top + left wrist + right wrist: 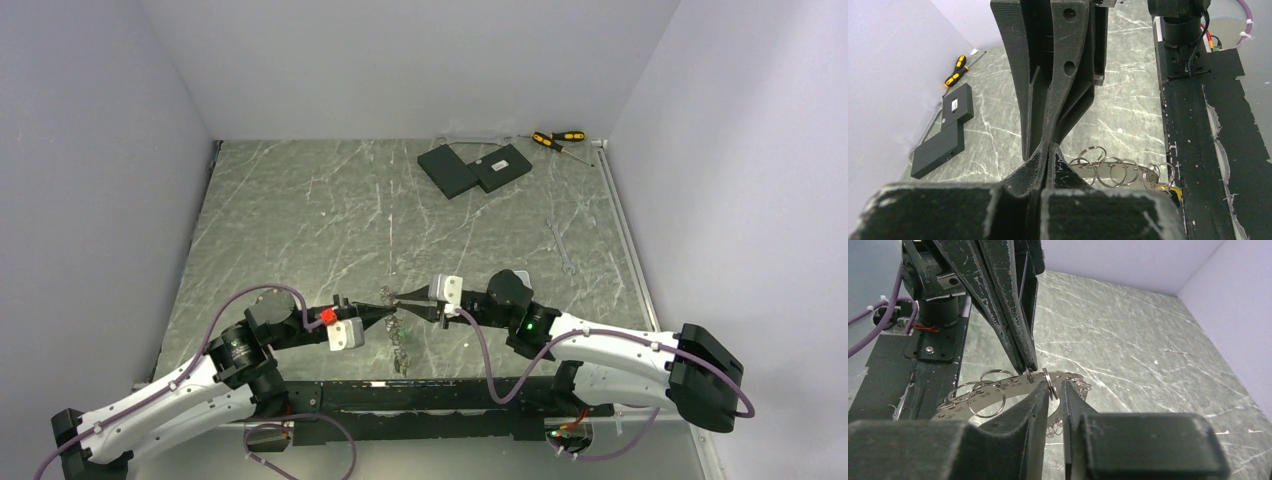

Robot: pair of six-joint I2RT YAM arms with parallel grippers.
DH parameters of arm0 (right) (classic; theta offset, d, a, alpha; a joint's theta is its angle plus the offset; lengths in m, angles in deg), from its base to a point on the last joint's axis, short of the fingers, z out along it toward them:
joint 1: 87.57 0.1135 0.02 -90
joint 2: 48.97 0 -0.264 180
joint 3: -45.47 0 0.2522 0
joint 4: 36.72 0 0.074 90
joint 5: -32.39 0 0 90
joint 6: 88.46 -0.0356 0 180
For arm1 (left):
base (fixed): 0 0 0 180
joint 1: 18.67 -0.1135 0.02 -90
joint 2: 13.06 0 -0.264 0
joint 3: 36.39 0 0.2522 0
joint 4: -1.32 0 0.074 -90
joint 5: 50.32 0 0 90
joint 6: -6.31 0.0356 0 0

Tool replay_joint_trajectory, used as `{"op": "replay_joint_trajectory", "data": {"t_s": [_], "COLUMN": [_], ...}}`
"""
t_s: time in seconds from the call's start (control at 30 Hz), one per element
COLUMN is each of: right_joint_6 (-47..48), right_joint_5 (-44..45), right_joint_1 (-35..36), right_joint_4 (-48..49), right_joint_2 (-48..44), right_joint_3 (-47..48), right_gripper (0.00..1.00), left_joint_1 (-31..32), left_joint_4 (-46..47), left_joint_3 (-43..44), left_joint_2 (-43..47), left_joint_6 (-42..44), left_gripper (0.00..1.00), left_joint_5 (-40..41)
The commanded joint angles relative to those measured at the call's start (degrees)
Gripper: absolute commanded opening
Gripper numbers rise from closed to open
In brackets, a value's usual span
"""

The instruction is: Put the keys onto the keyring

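Hanging at left hand (1030,368) tip: keyring (1008,385).

I see the table (300,200) grey-green marble, white-veined; at its far edge, black slabs (447,168) and yellow-and-black screwdrivers (560,137); the keyring (1008,386) silver-grey.

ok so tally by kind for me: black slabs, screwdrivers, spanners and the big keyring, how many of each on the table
black slabs: 2
screwdrivers: 2
spanner: 1
keyring: 1
total: 6
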State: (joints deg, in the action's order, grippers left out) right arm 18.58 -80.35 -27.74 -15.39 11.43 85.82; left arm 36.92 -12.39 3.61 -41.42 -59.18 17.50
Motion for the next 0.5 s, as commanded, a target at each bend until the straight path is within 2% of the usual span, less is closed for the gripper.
{"op": "replay_joint_trajectory", "data": {"t_s": [0.0,0.17,0.33,0.47], "right_joint_6": [1.05,1.48,2.3,3.33], "right_joint_5": [-0.41,-0.88,-0.15,0.68], "right_joint_1": [0.45,0.5,0.55,0.55], "right_joint_4": [-0.02,-1.38,-3.97,-6.42], "right_joint_2": [-0.4,0.19,-0.24,-1.7], "right_joint_3": [2.91,3.82,5.36,6.53], "right_gripper": [0.16,0.0,0.0,0.0], "left_joint_1": [0.22,0.22,0.22,0.22], "left_joint_4": [5.23,5.17,3.97,0.23], "left_joint_3": [0.07,-0.01,-0.11,0.79], "left_joint_2": [0.36,0.71,2.12,2.75], "left_joint_6": [-0.52,-0.53,0.95,2.49], "left_gripper": [0.0,0.0,0.0,0.0], "left_joint_5": [0.16,-0.03,-1.4,-5.61]}}
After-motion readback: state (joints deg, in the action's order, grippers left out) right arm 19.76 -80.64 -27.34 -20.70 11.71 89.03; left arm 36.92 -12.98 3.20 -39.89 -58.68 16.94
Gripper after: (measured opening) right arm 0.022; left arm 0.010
